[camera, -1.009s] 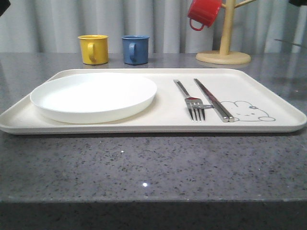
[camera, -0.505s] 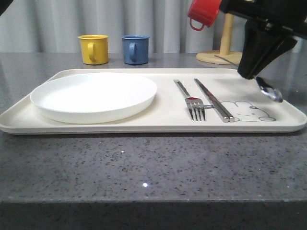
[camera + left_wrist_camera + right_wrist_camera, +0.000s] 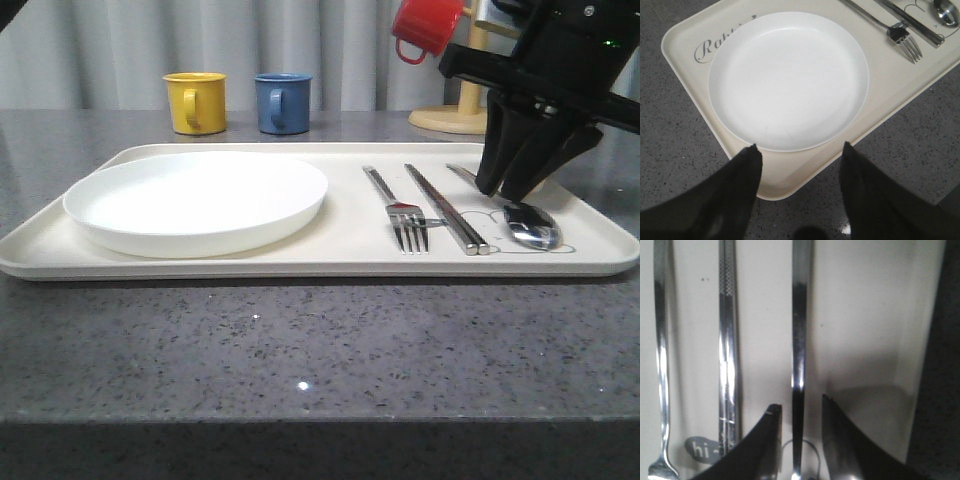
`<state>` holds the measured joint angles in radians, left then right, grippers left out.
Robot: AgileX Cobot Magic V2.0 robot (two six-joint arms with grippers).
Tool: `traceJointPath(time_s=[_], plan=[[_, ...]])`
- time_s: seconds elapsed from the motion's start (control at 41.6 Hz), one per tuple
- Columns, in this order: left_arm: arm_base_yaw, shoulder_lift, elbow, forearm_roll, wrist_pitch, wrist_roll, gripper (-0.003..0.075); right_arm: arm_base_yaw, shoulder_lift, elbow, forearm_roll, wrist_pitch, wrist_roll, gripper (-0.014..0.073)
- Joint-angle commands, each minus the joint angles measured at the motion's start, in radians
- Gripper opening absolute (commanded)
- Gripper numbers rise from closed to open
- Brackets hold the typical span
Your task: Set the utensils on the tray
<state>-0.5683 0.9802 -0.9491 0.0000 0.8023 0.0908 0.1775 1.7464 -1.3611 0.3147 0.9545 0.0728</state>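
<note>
Cream plastic, the tray [image 3: 330, 255] carries one white plate [image 3: 195, 200] and three kinds of cutlery side by side on its right half. We count one pair of chopsticks [image 3: 445, 208], one fork [image 3: 394, 208] and one spoon [image 3: 530, 225], all lengthwise front to back, tines and bowl nearest us. Our right gripper [image 3: 512, 190] straddles the spoon handle, jaws slightly apart; our left gripper [image 3: 799, 155] hangs about half open.

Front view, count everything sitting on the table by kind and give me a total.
Trays: 1, the tray
Plates: 1, the plate
Forks: 1, the fork
Chopstick pairs: 1, the chopsticks
Spoons: 1, the spoon
Mugs: 3, the yellow mug, the blue mug, the red mug hanging on the mug stand
Mug stands: 1, the mug stand
Total: 9
</note>
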Motion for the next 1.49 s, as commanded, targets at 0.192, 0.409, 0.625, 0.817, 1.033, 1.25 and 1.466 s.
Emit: traceJointPath(time_s=[0.192,0.409,0.625,0.817,1.033,1.25,1.466], plan=[[-0.007,-0.008,-0.024,0.0,-0.065,-0.009,0.0369,0.027,-0.234,-0.02,-0.162,0.037,-0.098,0.0309],[-0.007,-0.008,-0.024,0.0,-0.065,-0.009,0.0369,0.138,-0.438,0.056,-0.315,0.14,-0.102,0.0309],[-0.007,-0.008,-0.024,0.0,-0.065,-0.009,0.0369,0.202,-0.644,0.185,-0.266,0.16,-0.102,0.0309],[-0.007,-0.008,-0.024,0.0,-0.065,-0.009,0.0369,0.202,-0.845,0.306,-0.262,0.152,-0.102,0.0309],[-0.007,-0.008,-0.024,0.0,-0.065,-0.009,0.0369,0.202,-1.047,0.415,-0.262,0.115,-0.102,0.0309],[-0.007,-0.008,-0.024,0.0,-0.068,0.039,0.0369,0.202,-1.175,0.453,-0.262,0.093,-0.102,0.0309],[-0.007,-0.008,-0.024,0.0,-0.068,0.039,0.0331,0.202,-1.188,0.453,-0.261,0.095,-0.102,0.0248]])
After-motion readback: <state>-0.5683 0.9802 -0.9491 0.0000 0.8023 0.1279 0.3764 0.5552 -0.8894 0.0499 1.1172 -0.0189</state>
